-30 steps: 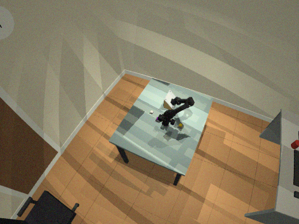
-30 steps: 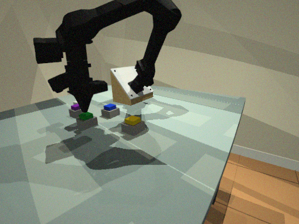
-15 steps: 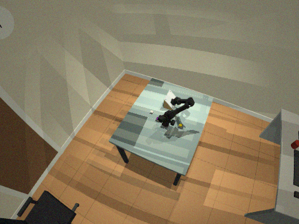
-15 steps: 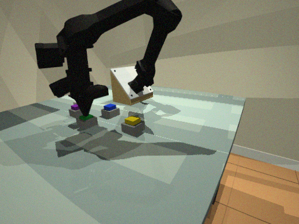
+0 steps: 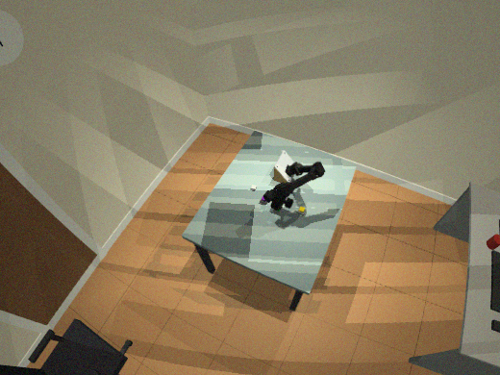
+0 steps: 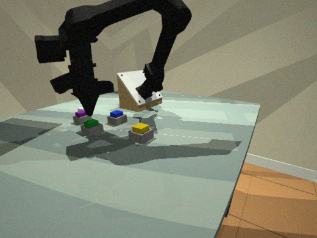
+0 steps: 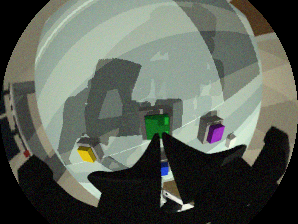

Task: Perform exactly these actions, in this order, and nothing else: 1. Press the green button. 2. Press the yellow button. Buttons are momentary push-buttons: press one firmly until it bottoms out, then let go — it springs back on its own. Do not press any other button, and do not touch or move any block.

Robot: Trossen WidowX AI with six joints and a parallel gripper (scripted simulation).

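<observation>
My gripper (image 6: 89,115) (image 7: 160,136) is shut and empty, pointing down with its fingertips together. The tips are just above the green button (image 6: 91,124) (image 7: 156,127), near its back edge; whether they touch it I cannot tell. The green cap stands up out of its grey housing. The yellow button (image 5: 302,210) (image 6: 140,128) (image 7: 86,153) stands apart from the gripper, to its right in the exterior view and to its left in the wrist view, with its cap up. The arm hides the green button in the top view.
A blue button (image 6: 116,113) (image 7: 164,168) stands behind the green one. A purple button (image 5: 263,198) (image 6: 80,113) (image 7: 216,133) is to one side, with a small white block (image 5: 253,187) (image 7: 230,139) beyond it. A sloped white-topped wooden wedge (image 6: 128,94) stands by the arm's base.
</observation>
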